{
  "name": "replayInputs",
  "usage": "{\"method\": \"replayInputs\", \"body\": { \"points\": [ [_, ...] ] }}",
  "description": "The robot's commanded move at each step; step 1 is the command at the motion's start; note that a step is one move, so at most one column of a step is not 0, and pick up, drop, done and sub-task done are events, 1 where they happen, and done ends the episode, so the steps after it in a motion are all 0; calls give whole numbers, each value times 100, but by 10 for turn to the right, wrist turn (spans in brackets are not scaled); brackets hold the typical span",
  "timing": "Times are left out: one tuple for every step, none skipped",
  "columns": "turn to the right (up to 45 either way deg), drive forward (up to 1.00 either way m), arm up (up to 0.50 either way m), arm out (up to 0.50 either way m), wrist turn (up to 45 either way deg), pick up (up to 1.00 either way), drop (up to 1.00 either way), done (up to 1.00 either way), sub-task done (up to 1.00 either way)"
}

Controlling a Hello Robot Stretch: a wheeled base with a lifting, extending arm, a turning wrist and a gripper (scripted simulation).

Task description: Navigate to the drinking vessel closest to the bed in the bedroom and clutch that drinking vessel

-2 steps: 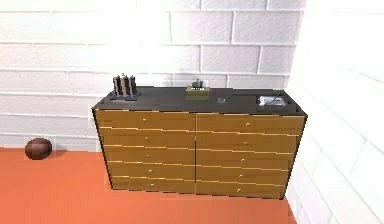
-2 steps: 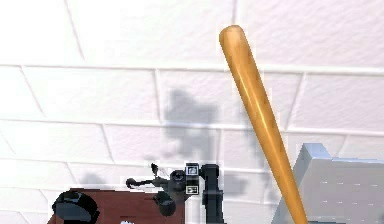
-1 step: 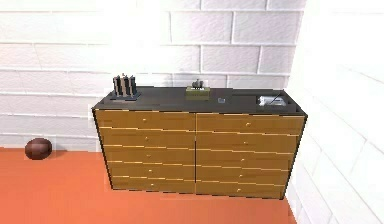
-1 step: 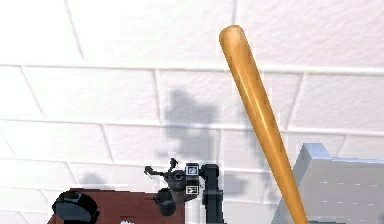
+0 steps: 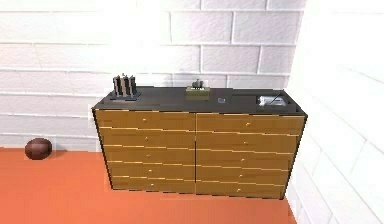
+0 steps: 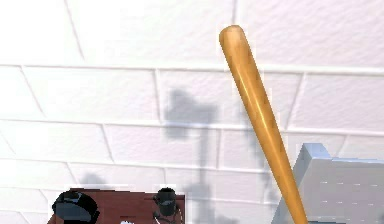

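A wooden dresser with several drawers and a dark top stands against the white brick wall in the forward view. On its top are a dark rack of upright cylinders at the left, a small greenish object in the middle, and a pale flat thing at the right. None of them has a shape I can read as a drinking vessel. In the arm side view, two dark rounded objects sit on a reddish-brown surface at the bottom edge.
A brown ball lies on the orange floor left of the dresser. A white wall closes the forward view's right. In the arm side view, a wooden baseball bat leans against the brick wall, with a grey-blue boxy thing beside it.
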Motion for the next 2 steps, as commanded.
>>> {"method": "replayInputs", "body": {
  "points": [
    [0, 0, 0, 0, 0, 100, 0, 0, 0],
    [0, 0, 10, 0, 0, 0, 0, 0, 0]
  ]
}}
